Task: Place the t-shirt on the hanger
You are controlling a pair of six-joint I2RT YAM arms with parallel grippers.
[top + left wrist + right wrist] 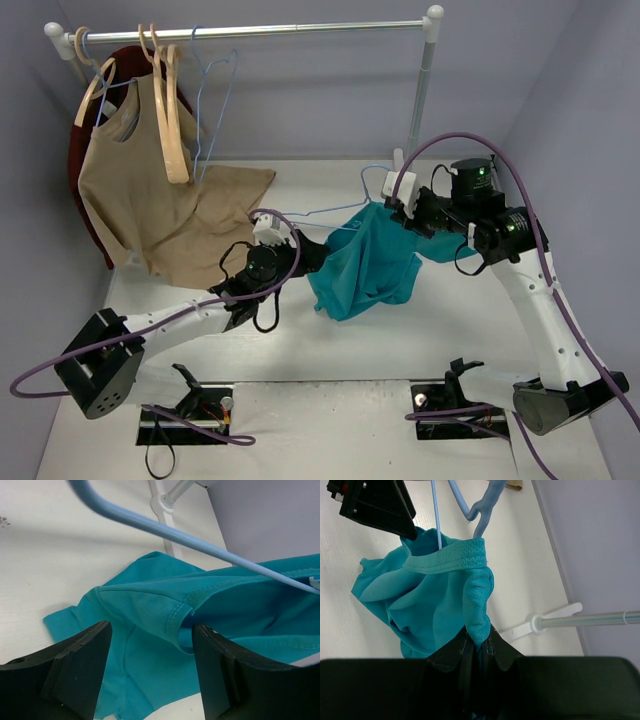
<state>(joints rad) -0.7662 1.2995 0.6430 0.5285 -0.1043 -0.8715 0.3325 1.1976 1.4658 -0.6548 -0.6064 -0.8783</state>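
While your right pincer (477,642) clamps the t-shirt (430,605) to hold it up, your left pincer (150,630) gapes near it, apparently ready to pull it over the hanger (200,542).

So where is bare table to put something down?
Bare: the near strip of table in front of the t-shirt, between left arm and right arm. Crowded: the middle, where t-shirt, hanger, left gripper and right gripper meet; tan cloth covers the back left.

Bright, even overhead light casts soft shadows on the white desk (400,350). The nearby hanger (150,526) looks blurred.
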